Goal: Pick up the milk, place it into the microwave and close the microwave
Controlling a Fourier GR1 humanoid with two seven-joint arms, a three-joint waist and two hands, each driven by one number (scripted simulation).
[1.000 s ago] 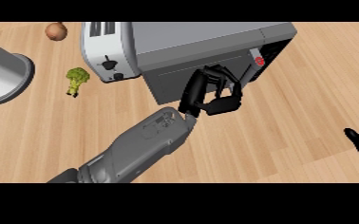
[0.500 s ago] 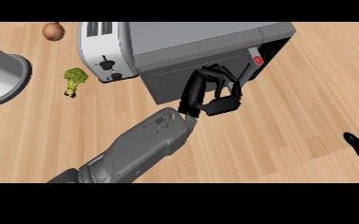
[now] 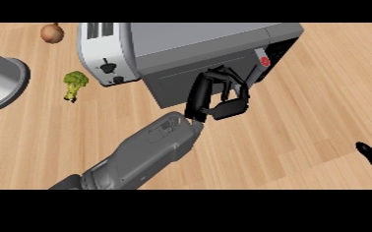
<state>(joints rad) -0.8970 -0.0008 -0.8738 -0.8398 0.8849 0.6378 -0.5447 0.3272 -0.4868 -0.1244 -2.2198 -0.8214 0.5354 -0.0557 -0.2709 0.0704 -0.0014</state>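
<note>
Grey microwave (image 3: 196,37) door (image 3: 181,83) reads as shut or nearly so. Over the last second the left hand (image 3: 229,109) has barely shifted. It sits at the door's 3 o'clock end, fingers curled against it, pinching nothing visible. Milk is not in view and is judged to be inside, so only the final closing push appears to remain. Milk orientation: cannot tell. Microwave long axis runs 8 to 2 o'clock, with the door facing 5 o'clock. Right hand (image 3: 362,151) shows at the 4 o'clock edge; state cannot be told.

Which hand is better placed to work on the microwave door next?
Left. The left hand is at the front of the microwave; the right hand barely shows at the view's right edge.
</note>
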